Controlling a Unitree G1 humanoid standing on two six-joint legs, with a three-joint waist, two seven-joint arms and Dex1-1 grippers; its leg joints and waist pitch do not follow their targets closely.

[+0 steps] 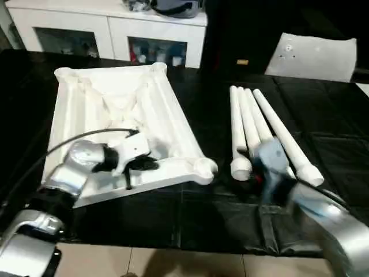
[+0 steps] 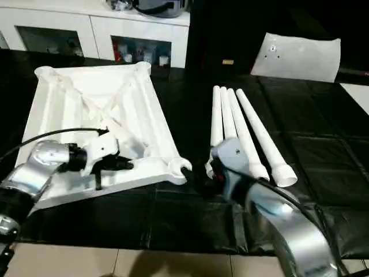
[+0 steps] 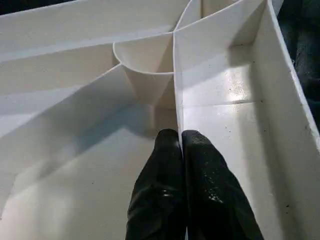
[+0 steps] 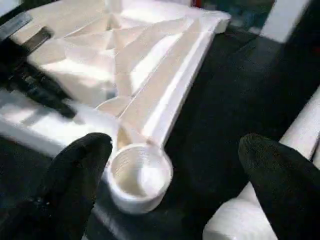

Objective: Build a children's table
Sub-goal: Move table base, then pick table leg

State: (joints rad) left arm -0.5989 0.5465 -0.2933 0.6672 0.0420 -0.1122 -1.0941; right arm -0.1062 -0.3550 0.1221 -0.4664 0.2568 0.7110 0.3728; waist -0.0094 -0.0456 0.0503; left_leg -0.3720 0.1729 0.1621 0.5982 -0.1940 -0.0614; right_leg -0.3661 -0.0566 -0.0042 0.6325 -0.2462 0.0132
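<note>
Table top [image 1: 115,109] lies upside down on the black mat [image 2: 190,213], ribbed underside up, round sockets at the corners. Four white legs [image 2: 242,130] lie side by side on the mat, to the robot's right of the top, thick ends toward the robot, apart from the top.

L arm comes in from the near-left, silver forearm angled up and inward, wrist bent so the left gripper [image 1: 147,164] points across the near part of the underside. Its two black fingers [image 3: 170,190] are pressed together, clenched on a thin rib, tips down on either side of it, w/ the rib running straight ahead of them and a curved wall just beyond.

R arm reaches in from the near-right, forearm sloping forward & inward, wrist over the thick ends of the legs. Right gripper [image 4: 175,185] is spread wide, holding nothing. In the wrist view one finger [image 4: 75,175] sits just beside the near-right corner socket [image 4: 137,175], the other finger [image 4: 280,180] next to a leg end; socket lies between the two, not gripped.

White cabinet w/ glass doors [image 1: 109,29] stands behind the mat; a flat white panel [image 1: 314,55] at the far right.
</note>
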